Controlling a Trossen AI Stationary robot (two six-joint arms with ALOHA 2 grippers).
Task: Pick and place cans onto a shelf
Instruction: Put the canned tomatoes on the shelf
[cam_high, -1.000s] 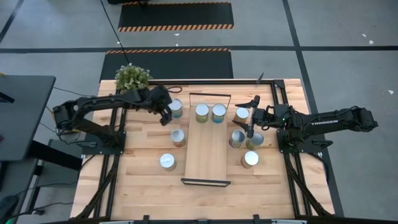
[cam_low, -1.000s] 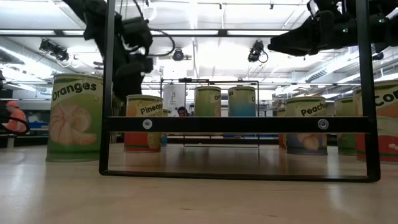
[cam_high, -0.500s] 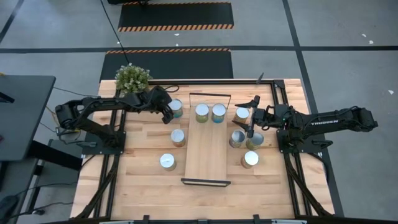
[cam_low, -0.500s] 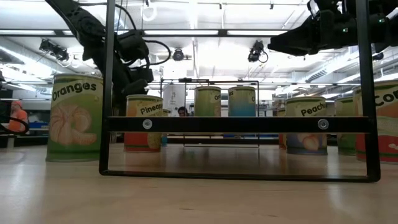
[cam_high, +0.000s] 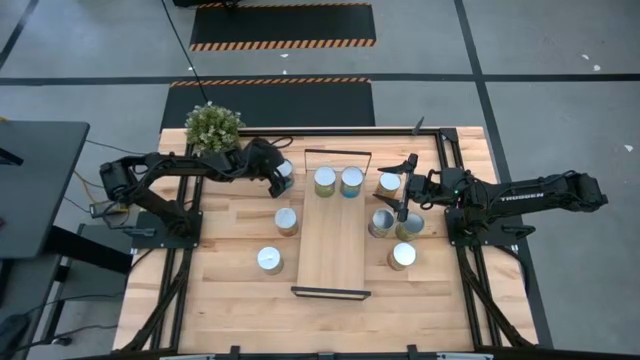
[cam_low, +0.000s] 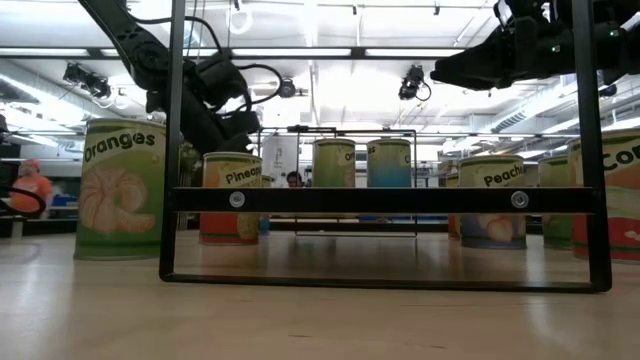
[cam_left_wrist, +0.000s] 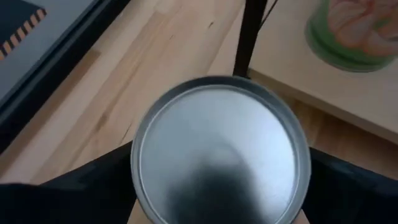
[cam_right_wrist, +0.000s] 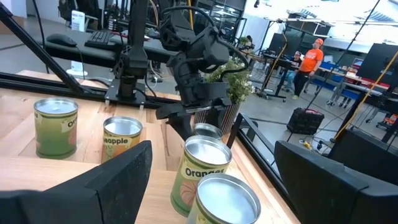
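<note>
Two cans (cam_high: 325, 181) (cam_high: 352, 181) stand on the far end of the light-wood shelf (cam_high: 332, 245). Other cans stand on the table on both sides of it. My left gripper (cam_high: 279, 172) slants down over the far-left can (cam_left_wrist: 217, 149), and a dark finger shows on each side of its silver top, so the gripper is open around it. My right gripper (cam_high: 402, 187) hangs level above the right-hand cans (cam_high: 381, 223), open and with nothing between its fingers. My left gripper comes at the far-left can slanting down from the table's left, with one finger (cam_left_wrist: 93, 186) on each side of the can's upper wall (cam_left_wrist: 140, 186). The can stands upright on the table. I cannot tell whether the fingers touch it.
A potted plant (cam_high: 213, 125) stands at the far left corner, close behind my left arm. Two more cans (cam_high: 287, 221) (cam_high: 269, 259) stand left of the shelf and several right of it (cam_high: 402, 256). Black wire rails (cam_high: 331, 293) close the shelf's short ends. People show in the room beyond.
My left gripper has sunk and tipped up to a flatter slant, moving a little toward the shelf until its fingers stand around the far-left can. The can has stayed where it was.
</note>
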